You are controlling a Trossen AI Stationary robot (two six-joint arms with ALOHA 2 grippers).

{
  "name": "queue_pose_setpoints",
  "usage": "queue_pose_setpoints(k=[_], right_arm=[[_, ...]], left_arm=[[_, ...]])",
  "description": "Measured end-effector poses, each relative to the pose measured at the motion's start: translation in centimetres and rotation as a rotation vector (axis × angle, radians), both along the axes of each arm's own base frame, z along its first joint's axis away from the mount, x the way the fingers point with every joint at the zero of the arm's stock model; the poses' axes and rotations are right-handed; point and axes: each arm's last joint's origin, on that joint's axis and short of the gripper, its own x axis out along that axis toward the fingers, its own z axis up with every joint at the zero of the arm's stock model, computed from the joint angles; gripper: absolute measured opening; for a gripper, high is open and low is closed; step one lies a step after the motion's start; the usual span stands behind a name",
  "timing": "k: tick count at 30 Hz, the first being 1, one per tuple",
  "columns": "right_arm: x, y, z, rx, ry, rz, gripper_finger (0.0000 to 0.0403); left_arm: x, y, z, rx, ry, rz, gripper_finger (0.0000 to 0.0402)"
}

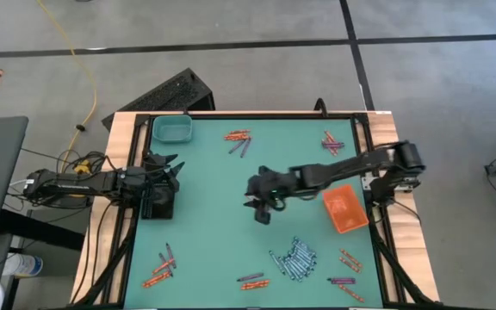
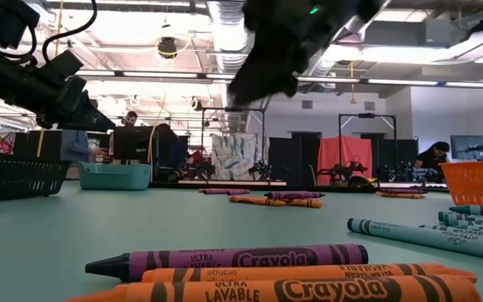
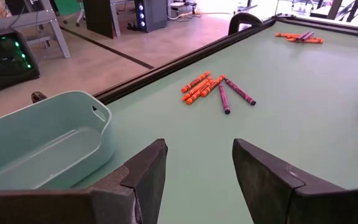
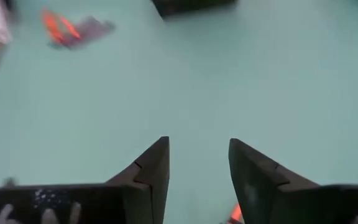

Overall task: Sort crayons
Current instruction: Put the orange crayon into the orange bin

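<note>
Nearest in the low view, lower centre of the frame: a purple crayon (image 2: pixel 233 257) lying on its side, touching an orange crayon (image 2: pixel 292 273) just in front of it. At right edge, pale blue-grey crayons (image 2: pixel 443 235) in a loose pile, with the orange tray (image 2: pixel 479 182) behind them.

In the high view, bottom edge of the green mat (image 1: pixel 213 215): scattered orange and purple crayons at lower left (image 1: pixel 162 267), the blue-grey pile (image 1: pixel 295 258) at lower centre, more at lower right (image 1: pixel 347 258).

At centre frame, right gripper (image 1: pixel 262 209) above bare mat, fingers (image 4: pixel 151 165) spread apart, nothing between them. At left of frame, left gripper (image 1: pixel 172 169) over the black tray (image 1: pixel 158 207), fingers (image 3: pixel 148 171) also parted and empty.

Farther up: teal tray (image 1: pixel 172 129) at upper left corner, a small cluster of orange and purple crayons (image 1: pixel 239 140) at upper centre, another cluster (image 1: pixel 332 142) at upper right.
</note>
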Motion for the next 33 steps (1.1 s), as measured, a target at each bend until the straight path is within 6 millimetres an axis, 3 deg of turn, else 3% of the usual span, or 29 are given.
queue_pose_setpoints(k=[8,16,25,33], right_arm=[[4.3,-1.0,-3.8,-0.015,0.286,-0.103,0.0146],[6.2,-3.5,-5.7,-0.074,0.444,-0.213,0.0146],[5.7,-4.6,-6.3,-0.046,0.54,-0.281,0.0146],[5.6,-2.5,-6.3,-0.015,0.544,-0.248,0.0146]], left_arm=[[0.0,0.0,0.0,0.0,0.001,0.0,0.0176],[0.0,0.0,0.0,0.0,0.001,0.0,0.0176],[0.0,0.0,0.0,0.0,0.001,0.0,0.0176],[0.0,0.0,0.0,0.0,0.001,0.0,0.0176]])
